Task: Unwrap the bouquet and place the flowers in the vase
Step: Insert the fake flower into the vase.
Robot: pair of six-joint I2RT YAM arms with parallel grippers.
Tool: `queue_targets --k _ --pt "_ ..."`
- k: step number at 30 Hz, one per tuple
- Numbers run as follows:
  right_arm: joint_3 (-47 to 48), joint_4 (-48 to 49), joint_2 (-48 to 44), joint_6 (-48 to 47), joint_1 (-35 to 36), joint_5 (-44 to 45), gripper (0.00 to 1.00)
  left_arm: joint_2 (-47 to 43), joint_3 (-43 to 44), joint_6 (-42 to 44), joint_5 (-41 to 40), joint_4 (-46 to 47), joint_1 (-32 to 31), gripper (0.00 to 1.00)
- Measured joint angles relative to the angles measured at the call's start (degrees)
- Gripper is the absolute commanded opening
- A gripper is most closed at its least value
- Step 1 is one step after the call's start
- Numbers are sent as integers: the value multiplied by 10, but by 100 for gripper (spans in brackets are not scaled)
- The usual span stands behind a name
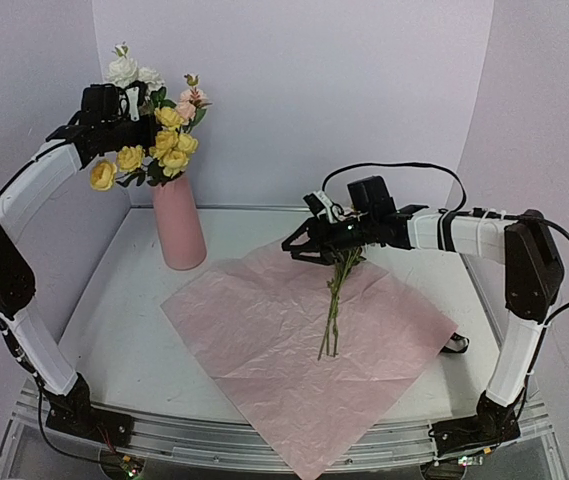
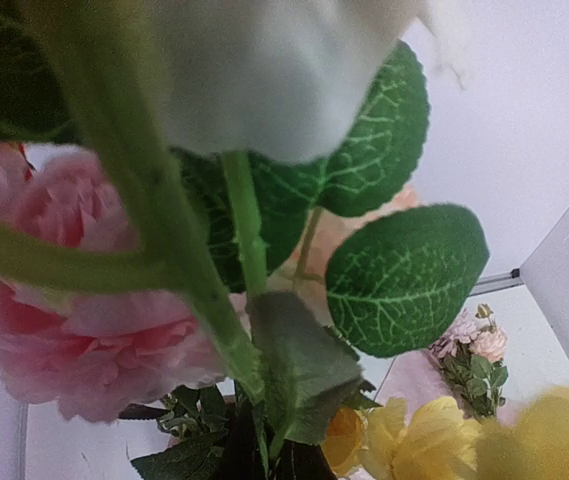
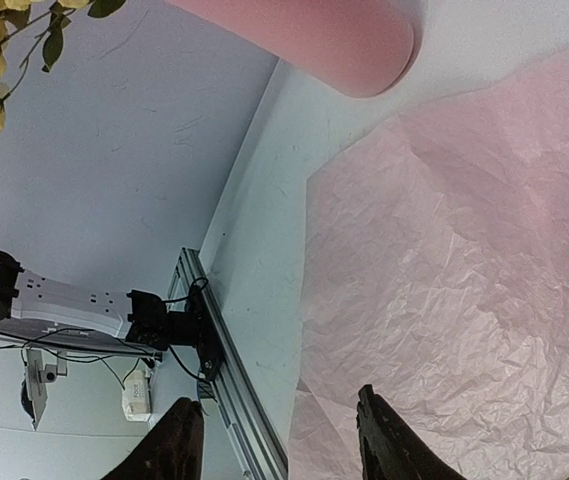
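Pale lilac walls (image 1: 304, 90) close in a white desk (image 1: 124, 330). At 10 o'clock on it stands the vase (image 1: 179, 225), and the flowers (image 1: 169, 140) sit in its mouth, fanning up and toward 9 o'clock. From the vase's foot toward 5 o'clock the paper (image 1: 284, 350) lies spread flat and crinkled, its near corner reaching past the desk's front edge at 6 o'clock. On the sheet's 2 o'clock part lie loose stems (image 1: 334, 305), running about 12 to 6, their leafy tops under the right arm's wrist. A small dark thing (image 1: 454, 345), too small to name, sits at the paper's 3 o'clock edge.

The left arm rises from 7 o'clock, bends at 9 and slants up into the bunch. The left pincer (image 1: 140, 118) is clenched among the blooms above the vase rim. The blooms hide its tips, so I cannot tell whether a stem is pinched. A thick stem and veined leaves (image 2: 404, 280) crowd its camera.

The right arm rises from 5 o'clock, bends at 3 and stretches level toward 9. The right pincer (image 3: 279, 435) hovers over the paper, released, its fingers (image 3: 384, 445) apart with the sheet and the desk's edge behind them.

Yellow blooms sit low and to 9 o'clock, cream ones on top and pink ones at 1 o'clock. The vase is matte salmon, upright, narrowing toward its rim.
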Motion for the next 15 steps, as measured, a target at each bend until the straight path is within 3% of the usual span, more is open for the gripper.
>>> queue_targets --k 5,6,10,15 --pt "0 0 0 0 0 0 54 15 -10 0 8 -14 0 1" --pt "0 0 0 0 0 0 54 15 -10 0 9 -15 0 5" --pt "0 0 0 0 0 0 54 15 -10 -3 13 -15 0 39" --pt "0 0 0 0 0 -2 54 15 -4 -10 10 -25 0 51"
